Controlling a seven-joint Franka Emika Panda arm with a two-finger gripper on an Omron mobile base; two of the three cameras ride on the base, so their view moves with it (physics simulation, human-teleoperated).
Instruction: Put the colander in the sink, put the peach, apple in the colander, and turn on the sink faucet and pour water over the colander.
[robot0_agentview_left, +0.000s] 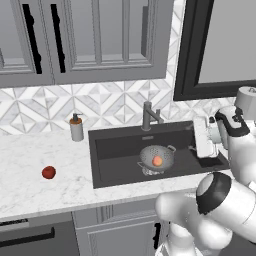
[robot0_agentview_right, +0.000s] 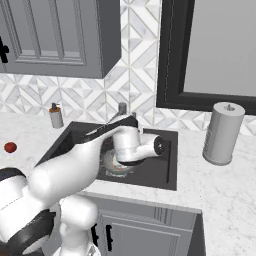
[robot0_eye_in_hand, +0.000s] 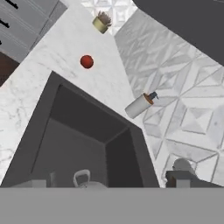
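Note:
The silver colander (robot0_agentview_left: 156, 156) stands in the dark sink (robot0_agentview_left: 115, 145) over the drain, with the orange-pink peach (robot0_agentview_left: 157, 161) inside it. The dark red apple (robot0_agentview_left: 48, 172) lies on the marble counter left of the sink, also seen as the apple (robot0_eye_in_hand: 86, 61) and the apple (robot0_agentview_right: 10, 147). The dark faucet (robot0_agentview_left: 149, 116) stands behind the basin with no water running. My gripper (robot0_agentview_left: 194, 148) hangs open and empty over the right end of the sink, right of the colander. A colander handle (robot0_eye_in_hand: 82, 178) shows low in the hand view.
A grey soap pump (robot0_agentview_left: 76, 128) stands at the back left of the sink. A paper towel roll (robot0_agentview_right: 223, 132) stands on the counter to the right. A small potted plant (robot0_eye_in_hand: 102, 22) sits far along the counter. Cabinets hang above.

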